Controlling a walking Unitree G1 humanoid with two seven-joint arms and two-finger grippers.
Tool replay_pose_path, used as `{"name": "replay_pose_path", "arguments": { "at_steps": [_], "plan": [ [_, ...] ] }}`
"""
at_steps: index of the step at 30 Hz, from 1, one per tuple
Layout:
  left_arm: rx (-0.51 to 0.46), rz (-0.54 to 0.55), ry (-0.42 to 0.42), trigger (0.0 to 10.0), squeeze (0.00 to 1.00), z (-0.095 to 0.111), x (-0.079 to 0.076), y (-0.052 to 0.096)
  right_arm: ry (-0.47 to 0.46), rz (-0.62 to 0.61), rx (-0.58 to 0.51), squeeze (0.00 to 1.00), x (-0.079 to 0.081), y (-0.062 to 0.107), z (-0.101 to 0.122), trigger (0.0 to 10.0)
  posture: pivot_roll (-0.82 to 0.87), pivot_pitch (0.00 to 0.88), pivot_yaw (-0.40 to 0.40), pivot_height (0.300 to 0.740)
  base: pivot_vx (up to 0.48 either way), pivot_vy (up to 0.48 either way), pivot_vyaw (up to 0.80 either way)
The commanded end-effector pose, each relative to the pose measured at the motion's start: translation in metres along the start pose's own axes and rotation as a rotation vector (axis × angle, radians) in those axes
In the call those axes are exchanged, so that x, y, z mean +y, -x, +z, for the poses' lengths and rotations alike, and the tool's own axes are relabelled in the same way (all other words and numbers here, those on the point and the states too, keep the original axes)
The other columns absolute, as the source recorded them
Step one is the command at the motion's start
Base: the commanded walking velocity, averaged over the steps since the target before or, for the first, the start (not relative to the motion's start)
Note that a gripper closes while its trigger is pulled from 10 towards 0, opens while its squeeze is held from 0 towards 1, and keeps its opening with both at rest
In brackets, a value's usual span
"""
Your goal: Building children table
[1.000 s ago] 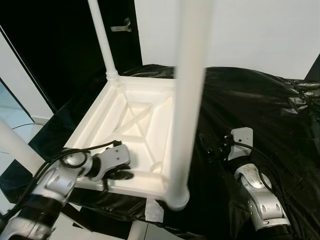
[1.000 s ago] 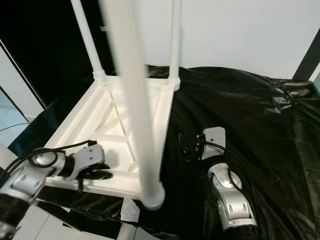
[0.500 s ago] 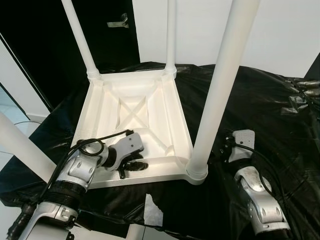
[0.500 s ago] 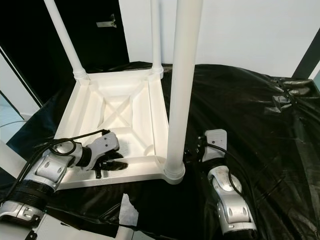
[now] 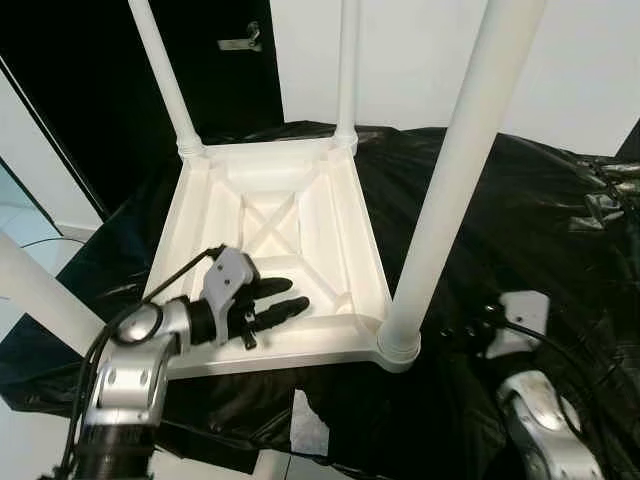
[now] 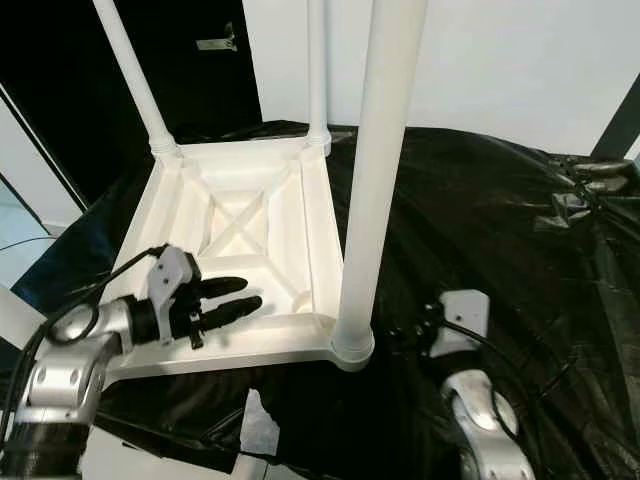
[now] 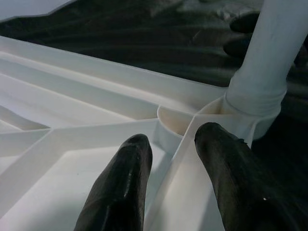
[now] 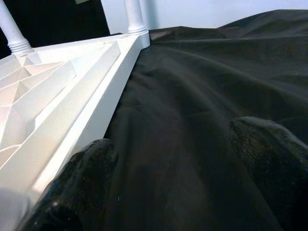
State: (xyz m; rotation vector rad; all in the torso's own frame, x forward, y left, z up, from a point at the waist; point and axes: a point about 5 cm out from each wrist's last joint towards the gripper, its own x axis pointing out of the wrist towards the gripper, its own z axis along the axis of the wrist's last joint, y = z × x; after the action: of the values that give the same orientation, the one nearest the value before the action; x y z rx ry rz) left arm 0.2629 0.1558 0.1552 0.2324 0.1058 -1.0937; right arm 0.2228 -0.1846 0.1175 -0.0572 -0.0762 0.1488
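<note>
Legs of a white children table (image 5: 290, 215) are seen pointing up, because the table is turned upside down on a black sheet (image 5: 520, 220). 4 legs can be counted in the left eye view. 1 thick leg (image 5: 455, 190) stands at the near right corner, and it is the closest to the camera. 2 thin legs (image 5: 165, 75) stand at the far corners. Part of 1 more leg (image 5: 35, 295) is seen at the near left edge of the picture. The underside of the table is shown with raised ribs that cross like an X (image 5: 270, 225).

The left gripper (image 5: 283, 297) is held over the near part of the underside, close to the near rim. Its 2 black fingers (image 7: 125, 183) are spread apart, and nothing is held between them. In the left wrist view, a white rib is seen in the gap between the fingers, and the round socket of the thick leg (image 7: 262, 91) is seen just ahead.

The right gripper (image 8: 173, 178) is kept low over the black sheet, just beside the right edge of the table. Its fingers (image 8: 79, 178) are spread wide, and nothing is held there either. The silver right arm (image 5: 540, 420) is seen at the near right, apart from the thick leg.

A scrap of white paper (image 5: 308, 425) is seen under the near edge of the sheet. A dark door with a handle (image 5: 240, 42) is seen behind the table.
</note>
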Motion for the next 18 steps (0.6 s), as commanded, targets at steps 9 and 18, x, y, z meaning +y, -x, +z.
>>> {"name": "replay_pose_path", "arguments": {
  "at_steps": [9, 18],
  "plan": [
    [-0.038, 0.162, 0.016, 10.0, 0.0, 0.004, -0.019, 0.005, 0.0, 0.19, 0.031, 0.0, 0.008, 0.033, 0.008, 10.0, -0.01, 0.0, 0.009, 0.74, 0.0, 0.0, 0.0],
    [-0.026, 0.149, 0.014, 10.0, 0.0, 0.002, -0.034, 0.0, 0.01, 0.445, 0.09, 0.0, 0.014, 0.046, 0.016, 10.0, -0.03, 0.0, 0.01, 0.74, 0.0, 0.0, 0.0]
  ]
}}
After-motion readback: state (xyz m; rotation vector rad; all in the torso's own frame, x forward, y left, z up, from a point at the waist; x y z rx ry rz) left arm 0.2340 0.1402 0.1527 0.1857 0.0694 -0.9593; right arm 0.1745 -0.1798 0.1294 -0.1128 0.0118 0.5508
